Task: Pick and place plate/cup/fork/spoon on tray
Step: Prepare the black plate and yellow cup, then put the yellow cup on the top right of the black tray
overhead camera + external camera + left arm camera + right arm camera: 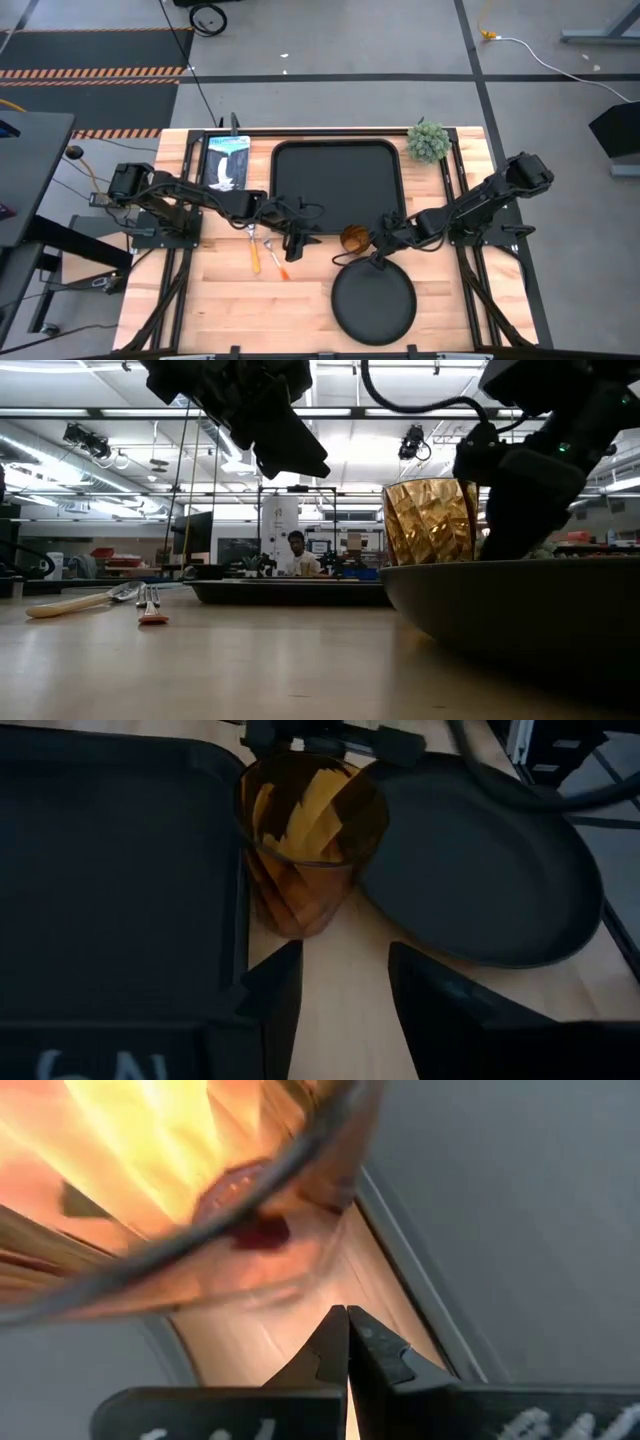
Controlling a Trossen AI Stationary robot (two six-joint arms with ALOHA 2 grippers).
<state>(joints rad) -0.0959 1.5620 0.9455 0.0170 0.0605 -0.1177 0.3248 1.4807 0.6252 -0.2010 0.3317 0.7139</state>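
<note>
The left gripper [297, 250] hangs above the bare wood just off the front rim of the large black rectangular tray with raised rim [338, 180], its two dark fingers [275, 990] standing apart with nothing between them. From this gripper the small translucent amber-orange faceted cup [354, 238] stands upright at 3 o'clock in the high view, on the table, close to the tray's front right corner and apart from the fingers. The right gripper [381, 233] sits just beside the cup at the cup's 3 o'clock; its fingertips [345, 1342] are pressed together and hold nothing, with the cup's wall close in front of them. The round flat matte black plate [373, 302] lies on the table at 5 o'clock from the cup, near it. The small fork with silver tines and an orange handle [253, 250] and the small spoon with a silver bowl and an orange handle [277, 260] lie side by side on the wood at 9 o'clock from the left gripper.
</note>
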